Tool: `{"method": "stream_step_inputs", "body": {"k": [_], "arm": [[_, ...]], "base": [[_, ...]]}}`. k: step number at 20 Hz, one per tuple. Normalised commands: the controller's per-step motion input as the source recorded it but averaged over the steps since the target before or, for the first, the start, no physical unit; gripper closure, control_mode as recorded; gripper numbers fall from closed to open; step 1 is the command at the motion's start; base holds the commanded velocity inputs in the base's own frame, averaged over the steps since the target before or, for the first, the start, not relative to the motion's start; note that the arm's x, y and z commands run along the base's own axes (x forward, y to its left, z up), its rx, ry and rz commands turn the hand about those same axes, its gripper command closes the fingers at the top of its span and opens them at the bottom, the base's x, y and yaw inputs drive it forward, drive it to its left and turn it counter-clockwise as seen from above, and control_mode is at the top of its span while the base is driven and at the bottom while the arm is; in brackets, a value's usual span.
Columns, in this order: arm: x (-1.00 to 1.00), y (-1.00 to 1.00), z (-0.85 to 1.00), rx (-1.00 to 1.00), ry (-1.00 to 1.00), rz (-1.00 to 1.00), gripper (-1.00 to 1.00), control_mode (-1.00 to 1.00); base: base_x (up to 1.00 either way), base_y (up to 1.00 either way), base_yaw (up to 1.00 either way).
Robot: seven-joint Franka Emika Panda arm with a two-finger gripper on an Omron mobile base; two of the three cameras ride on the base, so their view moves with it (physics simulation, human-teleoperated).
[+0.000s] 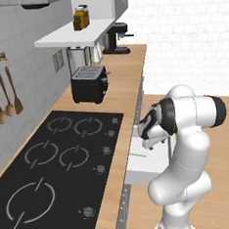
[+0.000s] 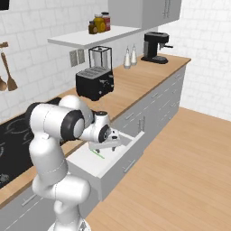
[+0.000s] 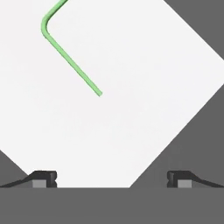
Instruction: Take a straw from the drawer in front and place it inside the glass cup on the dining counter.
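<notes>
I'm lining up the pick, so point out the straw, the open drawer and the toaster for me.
straw [image 3: 72,65]: hand view, middle of its long straight part.
drawer [image 2: 115,164]: right base view, grey front panel.
toaster [image 1: 89,86]: left base view, black front side.

Straw [image 3: 72,65] smooth green plastic; drawer [image 3: 131,87] matt white.

White tile walls [image 2: 36,31], wood floor [image 2: 180,180], wooden counter [image 2: 135,85] with black cooktop [image 1: 52,166] near, toaster [image 2: 94,82] and coffee machine [image 2: 154,46] farther back.

straw [image 3: 70,52] in drawer [image 3: 144,100], claw [image 3: 112,179] above, apart
</notes>
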Motion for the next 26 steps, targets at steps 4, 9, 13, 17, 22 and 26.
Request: {"method": "stream_step_inputs", "body": {"k": [4, 9, 13, 17, 22, 26], "arm": [[0.0, 0.0, -0.26, 0.0, 0.0, 0.0, -1.0, -1.0], [-0.06, -0.05, -0.27, 0.0, 0.0, 0.0, -1.0, -1.0], [-0.22, -0.22, -0.19, 0.0, 0.0, 0.0, -1.0, -1.0], [-0.32, -0.36, -0.12, 0.02, 0.0, 0.0, -1.0, -1.0], [-0.31, -0.45, -0.05, 0.04, 0.0, 0.0, -1.0, -1.0], [-0.37, -0.57, -0.08, 0.04, 0.0, 0.0, -1.0, -1.0]], "base": [[0.0, 0.0, 0.0], [0.0, 0.0, 0.0], [0.0, 0.0, 0.0], [0.0, 0.0, 0.0], [0.0, 0.0, 0.0], [0.0, 0.0, 0.0]]}}
